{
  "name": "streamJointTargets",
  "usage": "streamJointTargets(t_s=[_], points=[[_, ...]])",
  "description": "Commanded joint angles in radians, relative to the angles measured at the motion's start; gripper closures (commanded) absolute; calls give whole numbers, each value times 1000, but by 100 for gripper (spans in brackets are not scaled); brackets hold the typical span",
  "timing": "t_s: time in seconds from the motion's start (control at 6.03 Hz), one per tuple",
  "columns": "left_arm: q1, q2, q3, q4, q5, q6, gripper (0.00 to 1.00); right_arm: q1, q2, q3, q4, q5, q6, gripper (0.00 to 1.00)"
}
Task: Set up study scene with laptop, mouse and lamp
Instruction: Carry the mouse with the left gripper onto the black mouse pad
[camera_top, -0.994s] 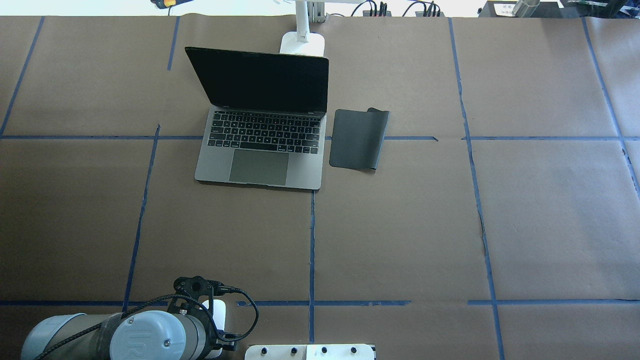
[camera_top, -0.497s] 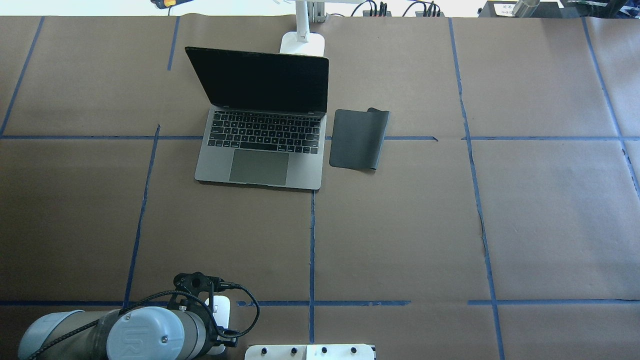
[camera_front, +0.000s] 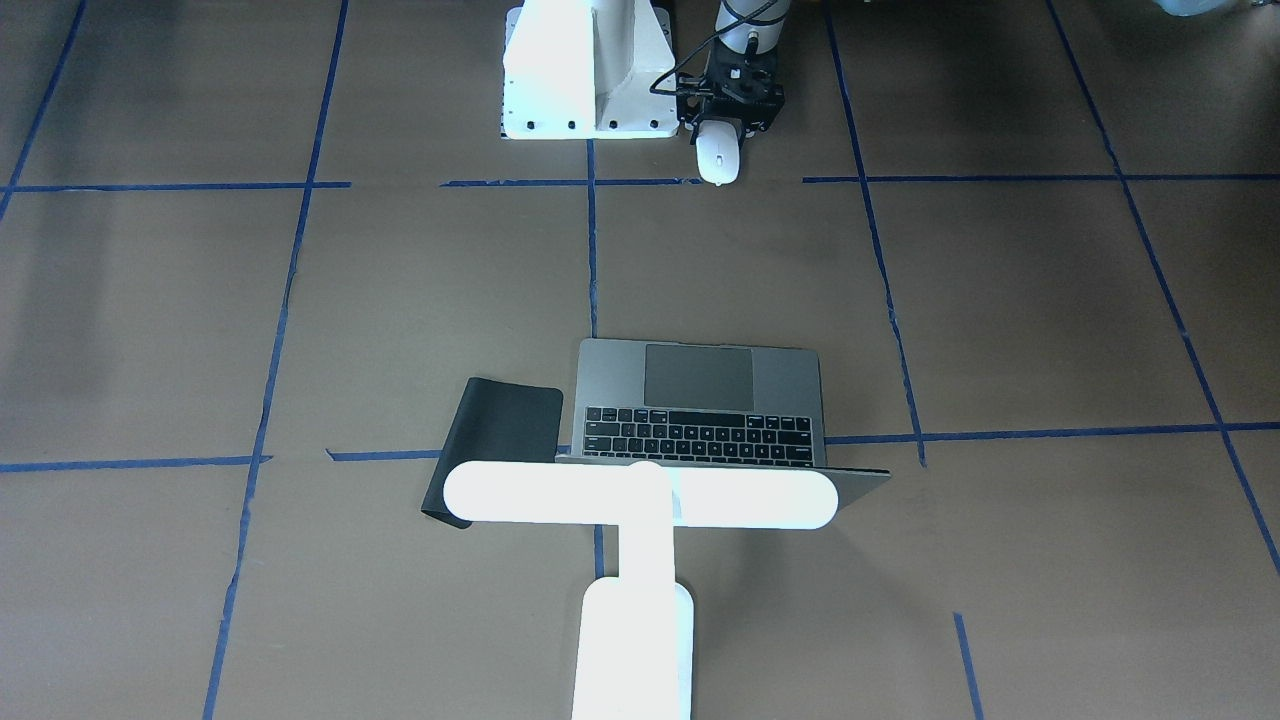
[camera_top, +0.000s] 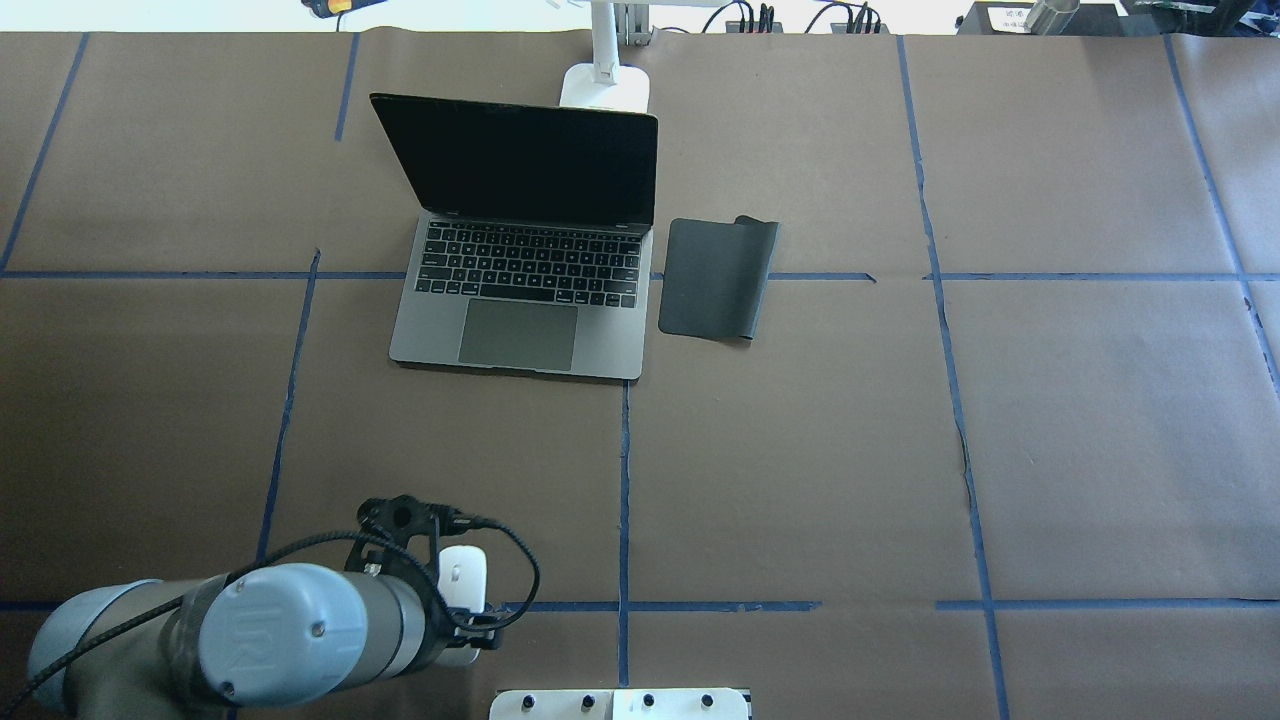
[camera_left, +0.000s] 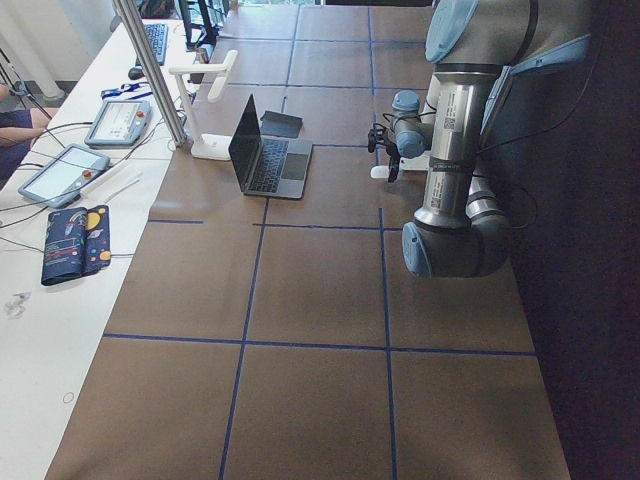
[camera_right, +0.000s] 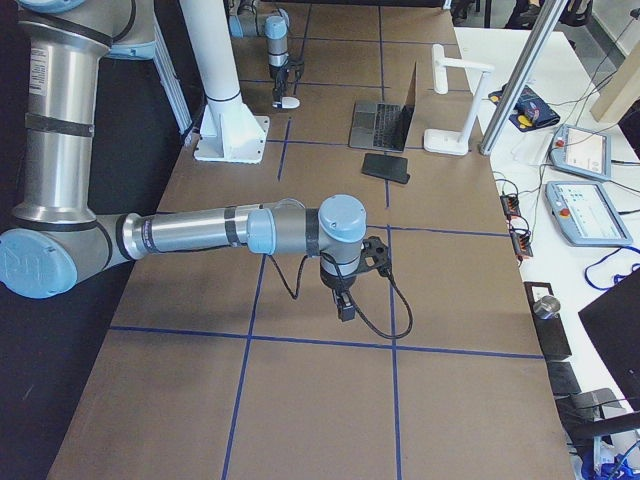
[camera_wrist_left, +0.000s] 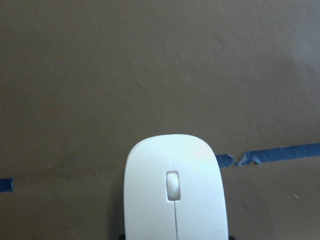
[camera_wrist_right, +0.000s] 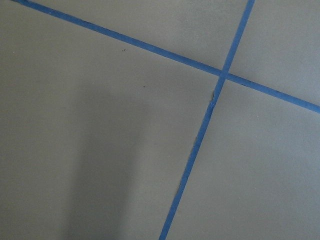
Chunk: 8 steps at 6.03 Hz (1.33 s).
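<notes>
The laptop stands open at the table's far middle, screen dark; it also shows in the front-facing view. The lamp stands behind it, its base at the far edge. My left gripper is shut on the mouse, near the robot's base, above a blue tape line. The mouse fills the bottom of the left wrist view and sticks out of the gripper in the front-facing view. My right gripper hangs over bare table far right; it is open.
A black mat lies right of the laptop, one corner curled up. The white bolted pedestal stands next to my left gripper. Blue tape lines cross the brown table cover. Tablets and cables lie on the side bench.
My left gripper has moved forward from the robot's base toward the table's middle, carrying the mouse with it. The laptop, mat and lamp have not moved.
</notes>
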Motion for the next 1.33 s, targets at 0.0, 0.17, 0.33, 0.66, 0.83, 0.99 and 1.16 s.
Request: streamJointTargets(t_s=[0.0, 0.17, 0.33, 0.66, 0.83, 0.99, 1.16], points=[[-95, -191, 116, -1, -1, 102, 90, 0, -25, -3, 4, -1, 12, 0], [-134, -304, 231, -3, -4, 102, 90, 0, -40, -9, 4, -10, 21, 0], [-163, -391, 322, -6, -6, 102, 90, 0, -40, -11, 4, -14, 90, 0], [-203, -552, 481, -12, -27, 102, 90, -2, -39, -18, 5, -9, 126, 0], [-230, -680, 658, -20, -27, 97, 90, -2, -39, -18, 7, -7, 126, 0], [-253, -742, 800, -141, -30, 96, 90, -2, -37, -18, 8, -7, 126, 0], [-279, -835, 961, -208, -32, 96, 90, -2, -37, -18, 8, -7, 126, 0]])
